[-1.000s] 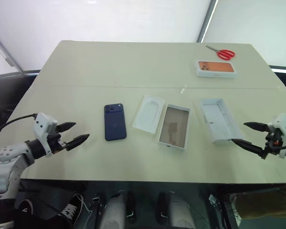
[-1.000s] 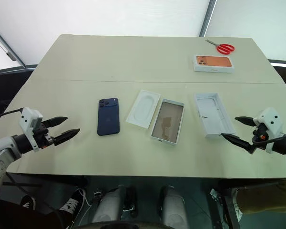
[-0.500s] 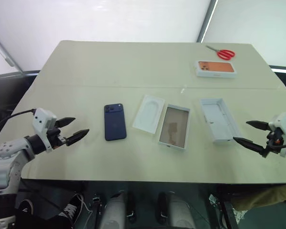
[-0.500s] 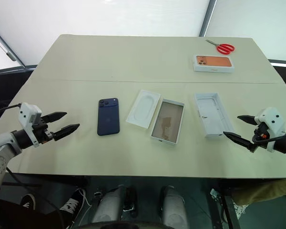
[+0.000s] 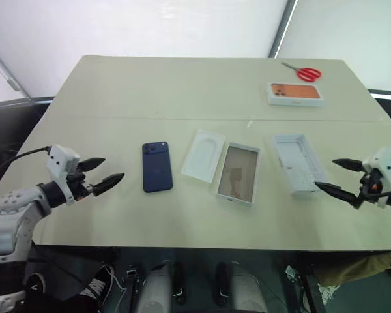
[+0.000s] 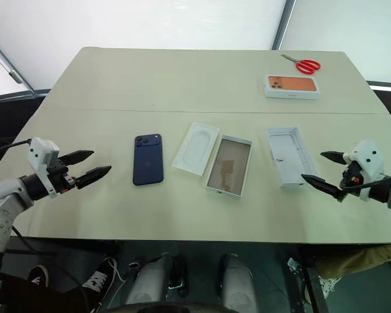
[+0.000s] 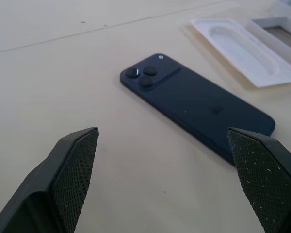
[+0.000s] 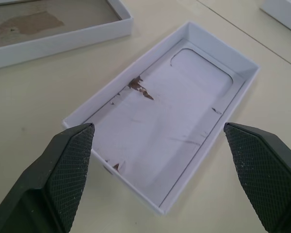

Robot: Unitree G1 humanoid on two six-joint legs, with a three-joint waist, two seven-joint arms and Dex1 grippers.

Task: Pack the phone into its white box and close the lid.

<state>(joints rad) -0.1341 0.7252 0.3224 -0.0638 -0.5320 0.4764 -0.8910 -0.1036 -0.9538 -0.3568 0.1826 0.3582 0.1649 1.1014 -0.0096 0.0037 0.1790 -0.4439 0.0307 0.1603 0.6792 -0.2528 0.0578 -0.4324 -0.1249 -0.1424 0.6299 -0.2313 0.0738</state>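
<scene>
Left wrist view: phone beyond open left end effector

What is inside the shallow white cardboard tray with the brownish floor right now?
Nothing lies in the shallow white cardboard tray: its brownish-grey floor shows bare with a lighter worn patch. The dark navy-blue smartphone lies apart on the table, camera side up. What is under the tray cannot be seen.

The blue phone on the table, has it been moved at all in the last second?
No. The phone lies flat in the same spot, just left of the white insert, with the same gap between them. Neither open gripper touches it.
</scene>
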